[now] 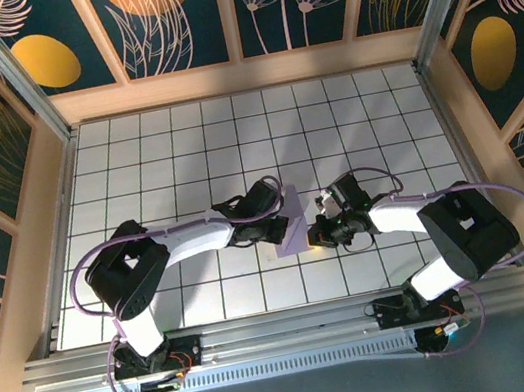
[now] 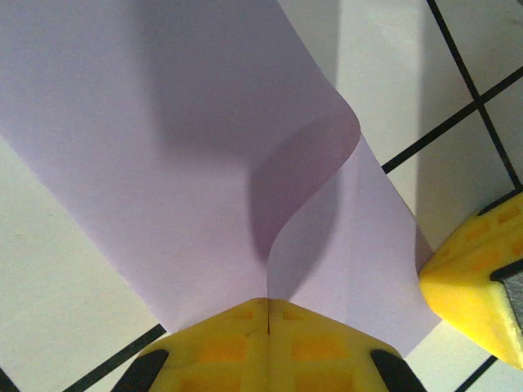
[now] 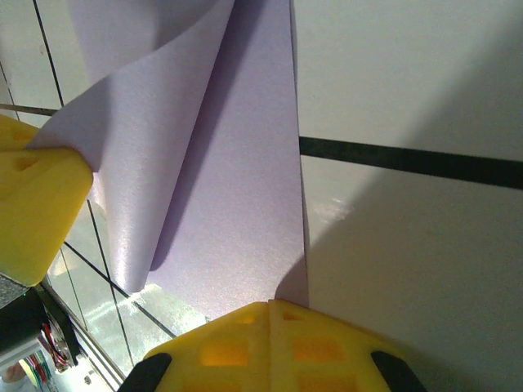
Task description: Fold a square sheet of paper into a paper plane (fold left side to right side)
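**Top and wrist views of the side-to-side fold, part made.** The square sheet of thin lavender-purple paper (image 1: 294,226) is lying near the middle of the white grid-tiled bench (image 1: 183,149), between the two grippers. One part is resting flat on the tiles and the other is standing clear of them.

The left gripper (image 2: 268,314) is holding its yellow jaws closed on an edge of the sheet. The paper is emerging from the seam between them and curling over in a soft S-bend (its underside is falling into shadow). This grip is presumably serving to bring the left side across to the right, as the task asks.

The right gripper (image 3: 270,314) is also showing closed jaws, and its tips are touching the opposite edge of the sheet where that edge meets the bench. Whether paper is caught between the jaws or merely pinned beneath them cannot be told. Its likely purpose is anchoring the flat layer so that it is not sliding when the raised side is brought over.

The sheet is looking smooth and matte, with no sharp crease showing in the raised portion. The flat portion is ending in a straight, clean edge. The fold is judged to be begun but not yet pressed down.
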